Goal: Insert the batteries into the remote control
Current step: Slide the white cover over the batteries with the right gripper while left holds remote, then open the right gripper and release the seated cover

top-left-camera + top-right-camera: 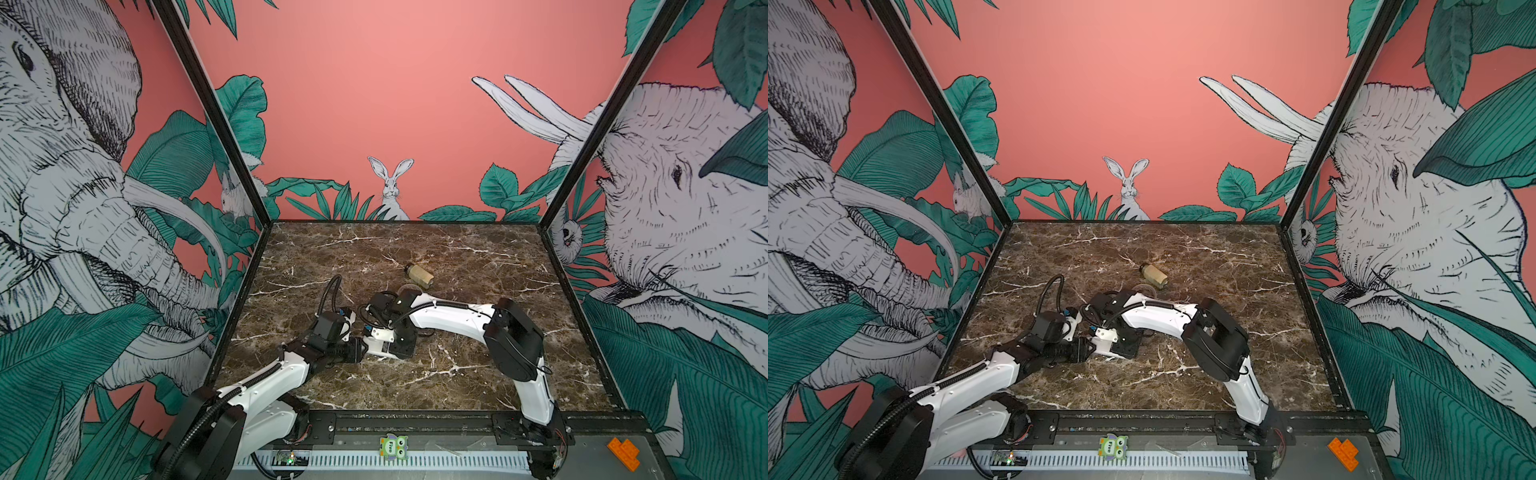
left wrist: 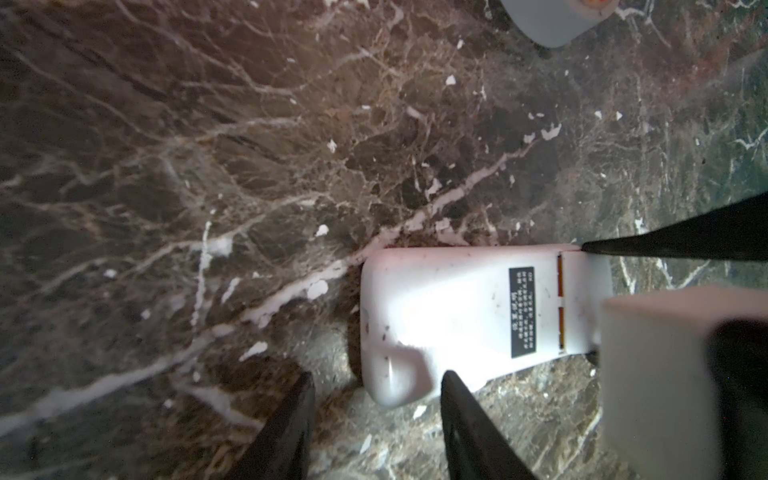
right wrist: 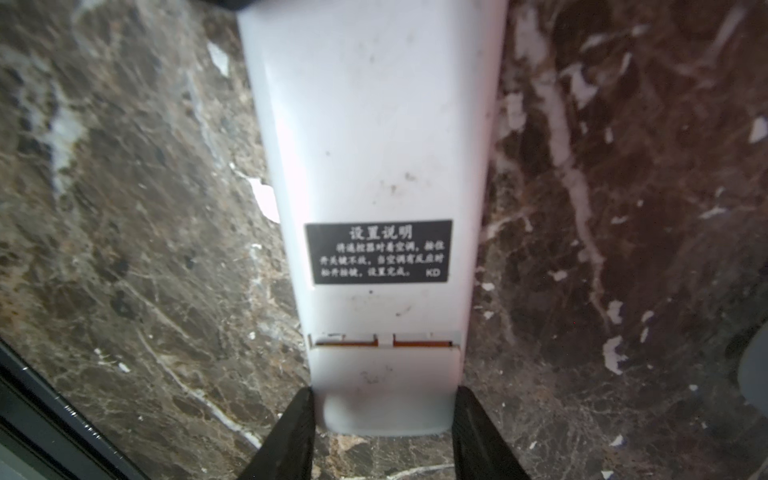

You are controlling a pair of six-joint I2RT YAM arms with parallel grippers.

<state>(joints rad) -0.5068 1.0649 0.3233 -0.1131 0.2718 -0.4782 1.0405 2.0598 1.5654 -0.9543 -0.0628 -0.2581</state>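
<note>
Pinching one end of the flat white plastic remote control (image 3: 374, 124), back-up on the brown marble table (image 3: 124, 208), the right gripper (image 3: 384, 390) may jam the unseated white lid (image 3: 384, 372) over the orange cylinder batteries (image 3: 347, 343); the left gripper (image 2: 376, 376), half-open and empty, braces nothing.

the remote control (image 3: 374, 124) is smooth scuffed plastic, the table (image 3: 124, 208) glossy marble.

1. Three salmon-pink wall panels (image 1: 374, 83) enclose the booth, printed with elephants (image 1: 62, 166), a rabbit (image 1: 390, 187) and teal leaves (image 1: 241, 108).
2. Black frame posts (image 1: 218, 124) mark the back corners.
3. The tabletop (image 1: 457, 374) is dark brown marble, veined white (evenly lit).
4. A black rail (image 1: 415, 419) edges the near side.
</note>
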